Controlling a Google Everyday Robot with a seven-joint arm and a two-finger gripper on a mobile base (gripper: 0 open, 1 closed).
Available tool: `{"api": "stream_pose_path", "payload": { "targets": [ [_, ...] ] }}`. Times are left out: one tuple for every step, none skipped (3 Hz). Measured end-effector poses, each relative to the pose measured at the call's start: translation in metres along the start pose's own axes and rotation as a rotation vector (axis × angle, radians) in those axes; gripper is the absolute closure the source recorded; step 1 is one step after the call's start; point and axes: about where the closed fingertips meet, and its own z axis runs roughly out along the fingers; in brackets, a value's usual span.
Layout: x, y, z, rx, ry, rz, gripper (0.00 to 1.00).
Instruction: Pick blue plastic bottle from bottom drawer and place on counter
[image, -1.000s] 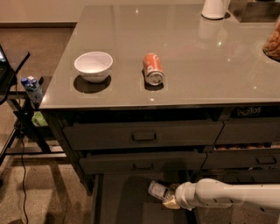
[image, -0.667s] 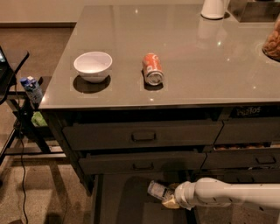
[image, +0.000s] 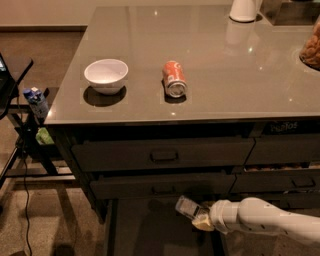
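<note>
My end effector (image: 196, 216) sits low at the open bottom drawer (image: 145, 232), clenched on the blue plastic bottle (image: 186, 206). The bottle tilts up and to the left out of the fingers; I cannot tell whether it touches the drawer floor. The white arm (image: 265, 222) reaches in nearly level from the right.

Left of the end effector, the drawer's dark floor runs open to its left wall. Directly above are two closed drawer fronts (image: 162, 154), then the front edge of the desk (image: 210, 45). On the desk, above the end effector, an orange can (image: 174, 78) lies on its side. A white bowl (image: 106, 75) stands further left, and a wide glossy surface stretches to the right of the can.

I cannot read the print on the can or the bottle's label. The pale lettering (image: 284, 127) on the cabinet front, up and to the right, is also illegible.
</note>
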Motion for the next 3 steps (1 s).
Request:
{"api": "stream_pose_path", "payload": {
  "targets": [
    [-0.036,-0.008,-0.058,0.086,0.003,-0.053,1.0],
    [-0.036,-0.008,-0.058,0.086,0.003,-0.053,1.0],
    [-0.04,-0.011,-0.073,0.098,-0.006,-0.043,1.0]
  ]
}}
